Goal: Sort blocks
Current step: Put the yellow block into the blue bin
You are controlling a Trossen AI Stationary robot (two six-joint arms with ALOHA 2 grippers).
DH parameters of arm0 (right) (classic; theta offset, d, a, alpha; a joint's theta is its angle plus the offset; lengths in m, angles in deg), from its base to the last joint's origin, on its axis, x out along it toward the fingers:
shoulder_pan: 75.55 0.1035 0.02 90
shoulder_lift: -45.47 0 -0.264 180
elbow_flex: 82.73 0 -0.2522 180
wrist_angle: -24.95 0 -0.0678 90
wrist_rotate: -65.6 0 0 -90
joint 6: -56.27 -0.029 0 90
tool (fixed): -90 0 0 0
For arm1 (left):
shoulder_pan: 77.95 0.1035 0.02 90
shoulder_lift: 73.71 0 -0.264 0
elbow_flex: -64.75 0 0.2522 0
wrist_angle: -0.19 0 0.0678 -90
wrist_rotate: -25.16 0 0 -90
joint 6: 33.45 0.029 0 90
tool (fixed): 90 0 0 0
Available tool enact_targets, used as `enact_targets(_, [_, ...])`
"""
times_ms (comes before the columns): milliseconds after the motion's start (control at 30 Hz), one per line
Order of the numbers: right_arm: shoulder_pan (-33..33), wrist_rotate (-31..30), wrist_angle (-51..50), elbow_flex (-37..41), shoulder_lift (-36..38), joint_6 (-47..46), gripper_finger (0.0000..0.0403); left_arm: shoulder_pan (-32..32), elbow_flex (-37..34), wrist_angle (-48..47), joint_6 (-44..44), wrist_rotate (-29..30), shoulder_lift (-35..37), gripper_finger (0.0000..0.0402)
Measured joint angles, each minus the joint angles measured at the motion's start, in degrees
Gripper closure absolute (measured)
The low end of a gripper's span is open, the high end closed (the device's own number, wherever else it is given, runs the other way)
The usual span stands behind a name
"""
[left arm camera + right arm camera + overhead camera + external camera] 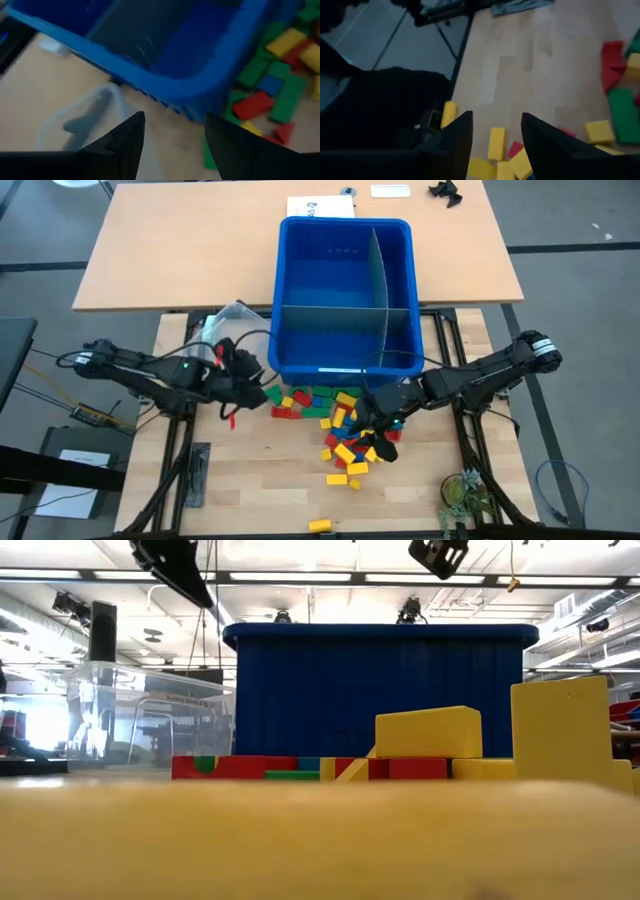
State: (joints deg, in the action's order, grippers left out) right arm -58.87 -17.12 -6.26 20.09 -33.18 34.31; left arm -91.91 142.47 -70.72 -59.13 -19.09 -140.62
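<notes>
The blocks point(335, 420), small red, yellow, blue and green bricks, lie in a loose pile on the wooden table just in front of the blue bin point(345, 240). My left gripper point(175, 120) hovers open above the pile's left end point(255, 375), near the bin's front left corner, with nothing between its fingers. My right gripper point(497, 120) hangs open over the pile's right side point(370, 415), above several yellow blocks point(496, 142), and it too is empty. In the low view both grippers are well above the blocks point(420, 745).
The blue bin has grey dividers point(380, 275) that make four compartments. A small clear tub point(228, 320) stands left of it. One yellow block point(320, 525) lies alone near the front edge. A small plant point(465, 495) and a dark flat object point(195, 475) sit near the front corners.
</notes>
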Motion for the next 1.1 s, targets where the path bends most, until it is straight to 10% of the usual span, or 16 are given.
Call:
enact_targets(433, [1.0,-12.1,-20.9,0.1,-8.6,1.6,0.0171,-4.6,-1.3,13.4,-7.6,-7.4,0.4,0.0188])
enact_targets(1100, [4.7,-21.0,-23.9,4.2,-9.7,-10.6,0.0174,-4.7,-1.3,17.1,-5.4,-4.4,0.1,0.0188])
